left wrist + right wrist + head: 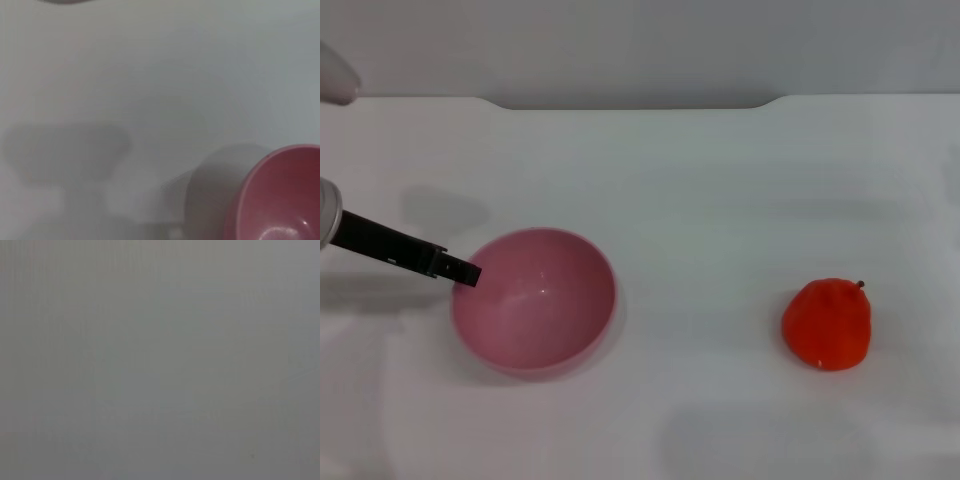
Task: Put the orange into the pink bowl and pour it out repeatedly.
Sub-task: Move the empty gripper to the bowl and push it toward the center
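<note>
Head view: round pink plastic bowl [535, 302] lower left, tilted, left gripper [465, 272] on rim, finger state unclear; lumpy orange-red toy fruit [827, 324] lower right.

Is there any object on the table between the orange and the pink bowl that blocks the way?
Nothing visible does. The orange lies on the bare white table, apart from the empty pink bowl. The left gripper is at the bowl's left rim.
</note>
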`<state>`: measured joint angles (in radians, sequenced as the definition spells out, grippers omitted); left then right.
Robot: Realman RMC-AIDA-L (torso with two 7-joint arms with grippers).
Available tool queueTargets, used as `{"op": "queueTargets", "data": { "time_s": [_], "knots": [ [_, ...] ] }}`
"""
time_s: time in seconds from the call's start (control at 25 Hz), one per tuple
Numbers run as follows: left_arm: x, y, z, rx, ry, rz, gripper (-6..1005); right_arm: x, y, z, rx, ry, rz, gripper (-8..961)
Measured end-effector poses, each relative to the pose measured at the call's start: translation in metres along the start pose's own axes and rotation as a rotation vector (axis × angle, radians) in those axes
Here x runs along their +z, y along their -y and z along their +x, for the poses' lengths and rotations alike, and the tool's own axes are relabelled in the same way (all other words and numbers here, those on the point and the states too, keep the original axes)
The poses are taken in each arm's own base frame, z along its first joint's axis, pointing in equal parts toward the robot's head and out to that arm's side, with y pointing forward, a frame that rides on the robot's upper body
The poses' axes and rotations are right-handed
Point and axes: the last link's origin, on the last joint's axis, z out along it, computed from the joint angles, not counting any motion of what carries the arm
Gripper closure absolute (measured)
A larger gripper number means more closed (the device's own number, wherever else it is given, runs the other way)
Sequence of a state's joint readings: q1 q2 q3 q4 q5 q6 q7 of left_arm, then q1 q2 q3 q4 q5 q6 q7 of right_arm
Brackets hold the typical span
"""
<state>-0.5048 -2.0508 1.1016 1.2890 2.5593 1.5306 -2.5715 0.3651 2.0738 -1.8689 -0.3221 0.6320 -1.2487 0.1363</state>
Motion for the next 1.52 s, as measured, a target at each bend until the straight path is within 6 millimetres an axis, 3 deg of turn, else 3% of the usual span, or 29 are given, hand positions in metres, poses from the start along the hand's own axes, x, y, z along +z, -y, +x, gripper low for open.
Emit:
{"op": "queueTargets", "data": {
  "time_s": [1.04,1.52],
  "knots": [
    [0.03,-0.001,-0.009,-0.026,0.078,-0.034,332,0.001,0.003,-0.001,0.003,0.004,0.015,381],
    [0.029,-0.002,-0.004,-0.007,0.069,-0.028,841,0.0,0.003,-0.001,0.003,0.004,0.017,381]
  ]
}}
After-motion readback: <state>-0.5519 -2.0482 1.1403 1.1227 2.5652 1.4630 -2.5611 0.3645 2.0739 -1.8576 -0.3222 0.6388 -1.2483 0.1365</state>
